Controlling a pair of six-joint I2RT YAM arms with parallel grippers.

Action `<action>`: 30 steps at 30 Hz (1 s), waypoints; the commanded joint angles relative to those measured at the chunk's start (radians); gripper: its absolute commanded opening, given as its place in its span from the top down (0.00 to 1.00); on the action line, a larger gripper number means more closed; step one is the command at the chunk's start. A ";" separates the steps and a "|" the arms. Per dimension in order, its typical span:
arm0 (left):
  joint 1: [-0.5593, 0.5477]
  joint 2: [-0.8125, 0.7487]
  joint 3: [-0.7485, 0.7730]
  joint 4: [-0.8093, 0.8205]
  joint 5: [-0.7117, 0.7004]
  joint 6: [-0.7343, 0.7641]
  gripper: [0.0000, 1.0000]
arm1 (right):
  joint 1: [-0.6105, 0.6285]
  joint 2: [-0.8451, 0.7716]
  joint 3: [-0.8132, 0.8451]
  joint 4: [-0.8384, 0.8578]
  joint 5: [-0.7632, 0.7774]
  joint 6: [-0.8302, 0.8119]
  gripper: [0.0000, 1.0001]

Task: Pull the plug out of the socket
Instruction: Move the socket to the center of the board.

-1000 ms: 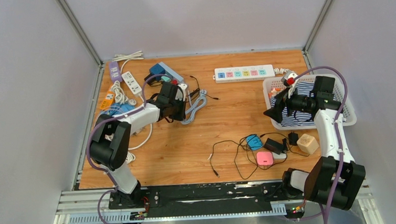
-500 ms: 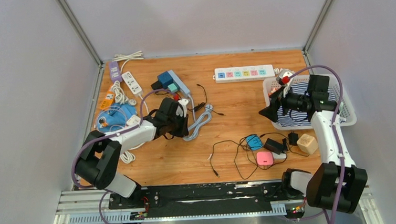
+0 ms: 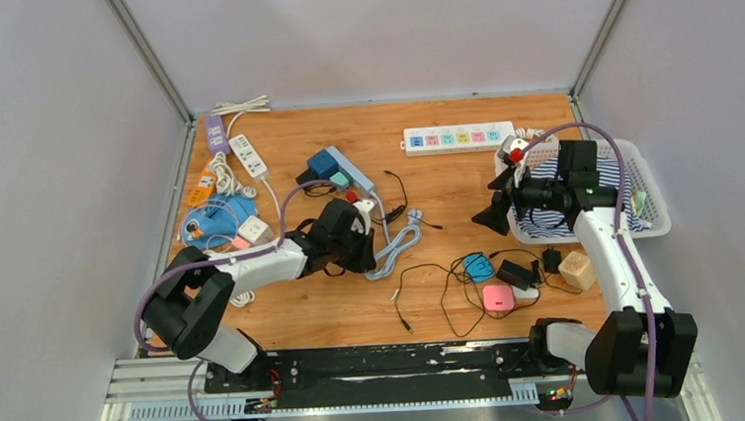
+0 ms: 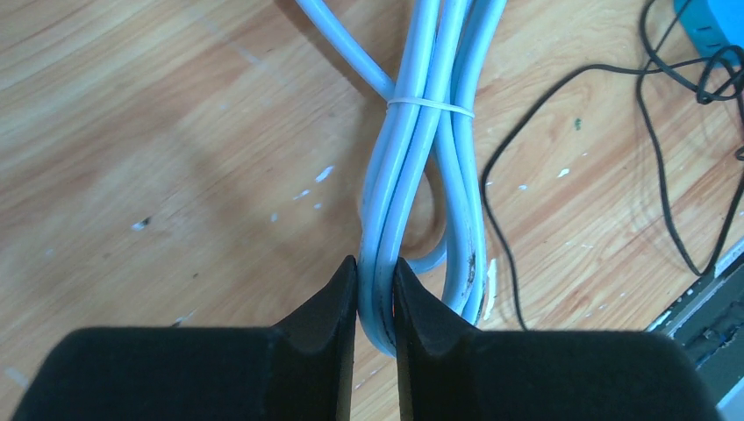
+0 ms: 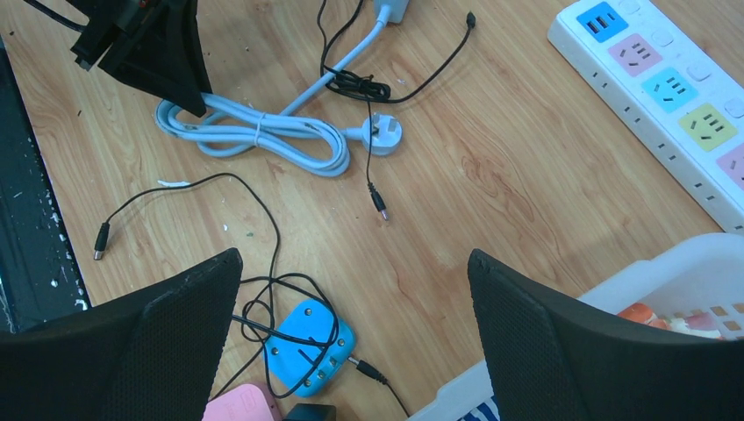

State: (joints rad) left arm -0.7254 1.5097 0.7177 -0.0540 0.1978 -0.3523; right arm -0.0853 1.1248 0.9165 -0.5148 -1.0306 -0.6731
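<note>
Left wrist view shows the left gripper (image 4: 375,294) squeezed tight on a loop of the pale blue cable (image 4: 432,132), which lies on the wood table (image 4: 175,132). From the top view, the blue socket strip (image 3: 346,170) sits just behind that gripper, with a dark blue plug (image 3: 323,162) stuck in its far end. The right gripper (image 5: 353,263) hangs over the table next to the white basket (image 5: 676,263), its fingers wide apart and holding nothing.

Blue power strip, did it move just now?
Yes. The blue power strip slid rightward and toward the near edge, away from the fixed purple strip.
</note>
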 commanded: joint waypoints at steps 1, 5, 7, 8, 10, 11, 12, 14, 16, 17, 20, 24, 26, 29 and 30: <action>-0.057 0.057 0.083 0.045 0.000 -0.030 0.95 | 0.032 -0.001 0.000 0.009 0.015 0.007 0.01; -0.083 0.144 0.169 0.046 -0.007 -0.032 0.94 | 0.047 0.001 0.002 0.009 0.025 0.009 0.01; -0.094 0.196 0.210 0.045 -0.003 -0.034 0.94 | 0.053 0.001 0.002 0.009 0.028 0.009 0.01; -0.099 0.216 0.229 0.045 0.000 -0.033 0.93 | 0.055 0.001 0.004 0.009 0.031 0.009 0.01; -0.110 0.252 0.266 0.045 0.000 -0.033 0.93 | 0.060 0.003 0.004 0.009 0.033 0.009 0.01; -0.115 0.267 0.285 0.045 0.001 -0.031 0.93 | 0.063 0.003 0.004 0.009 0.035 0.009 0.01; -0.120 0.282 0.303 0.045 0.002 -0.030 0.92 | 0.065 0.003 0.004 0.009 0.036 0.009 0.01; -0.123 0.311 0.337 0.045 0.000 -0.028 0.91 | 0.066 0.004 0.005 0.009 0.039 0.009 0.01; -0.125 0.339 0.370 0.045 0.004 -0.027 0.90 | 0.068 0.004 0.005 0.009 0.043 0.009 0.01; -0.126 0.354 0.387 0.045 0.006 -0.027 0.89 | 0.070 0.005 0.005 0.009 0.046 0.009 0.01; -0.131 0.394 0.431 0.045 0.017 -0.025 0.84 | 0.071 0.008 0.007 0.009 0.055 0.010 0.01; -0.140 0.430 0.483 0.045 0.031 -0.020 0.74 | 0.071 0.010 0.008 0.009 0.071 0.011 0.01; -0.143 0.438 0.493 0.046 0.037 -0.016 0.67 | 0.071 0.010 0.008 0.009 0.076 0.012 0.01; -0.144 0.428 0.496 0.048 0.031 -0.002 0.57 | 0.071 0.014 0.008 0.009 0.081 0.012 0.01; -0.144 0.419 0.492 0.049 0.028 0.004 0.54 | 0.071 0.015 0.008 0.009 0.083 0.012 0.01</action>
State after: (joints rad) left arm -0.8597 1.9385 1.1919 -0.0292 0.2123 -0.3695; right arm -0.0326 1.1309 0.9165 -0.5148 -0.9638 -0.6724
